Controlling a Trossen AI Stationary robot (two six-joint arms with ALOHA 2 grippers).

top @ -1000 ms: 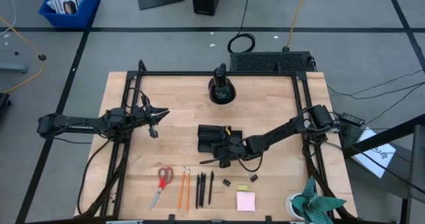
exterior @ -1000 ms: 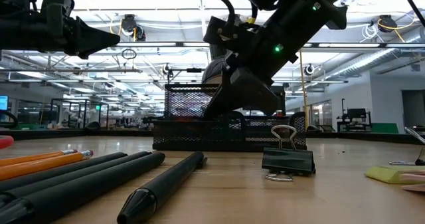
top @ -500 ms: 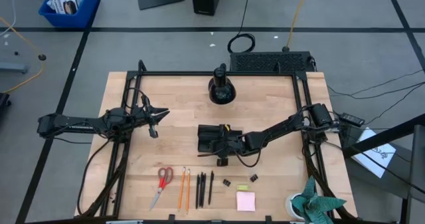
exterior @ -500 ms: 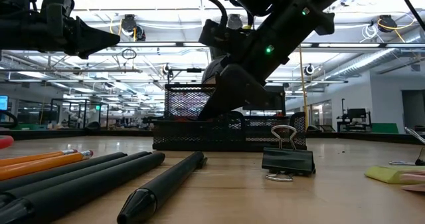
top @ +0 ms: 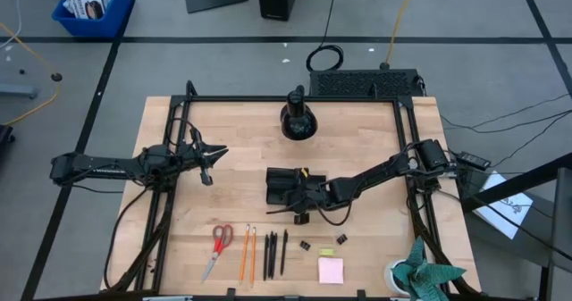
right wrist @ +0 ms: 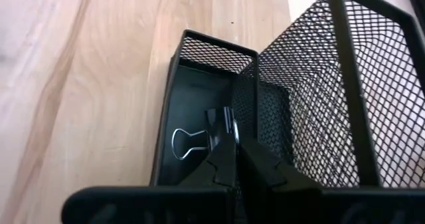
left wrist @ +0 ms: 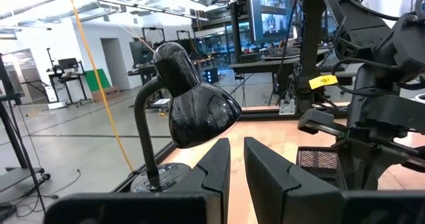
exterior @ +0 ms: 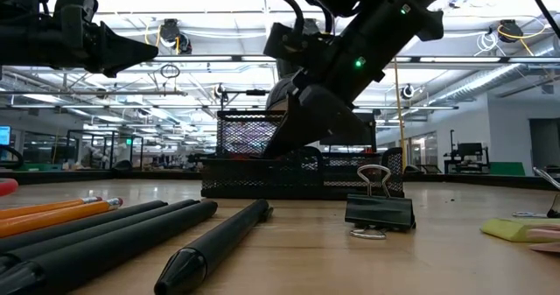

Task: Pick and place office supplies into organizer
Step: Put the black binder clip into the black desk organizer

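The black mesh organizer (top: pixel 279 183) stands at the table's middle. My right gripper (top: pixel 300 201) reaches into it from the right, slanting down, shut on a small black clip (right wrist: pixel 218 125) inside the low front compartment (right wrist: pixel 192 98). Along the near edge lie red-handled scissors (top: pixel 217 247), two orange pencils (top: pixel 248 252), four black pens (top: pixel 274 252), two more clips (top: pixel 305 246) (top: pixel 341 238), a yellow-green piece (top: pixel 326 251) and a pink pad (top: pixel 330 270). My left gripper (top: pixel 211 163) hangs at the left, a narrow gap between its fingers (left wrist: pixel 216 167), holding nothing. My right gripper pinches the clip at its fingertips (right wrist: pixel 226 154), beside the black body (right wrist: pixel 216 121); the fingers hide the exact spot. They slant down from the table's right side. One wire handle (right wrist: pixel 184 144) sticks out free. The clip is inside the compartment; whether it touches the floor, I cannot tell.
A black desk lamp (top: pixel 298 118) stands at the table's far middle, also in the left wrist view (left wrist: pixel 192 108). The organizer's tall mesh wall (right wrist: pixel 305 98) rises right beside my right gripper. A green folded thing (top: pixel 424 274) sits at the near right corner.
My right gripper, still shut, has swung a little toward the table's far-left side and tipped slightly, coming further over the organizer's low compartment.
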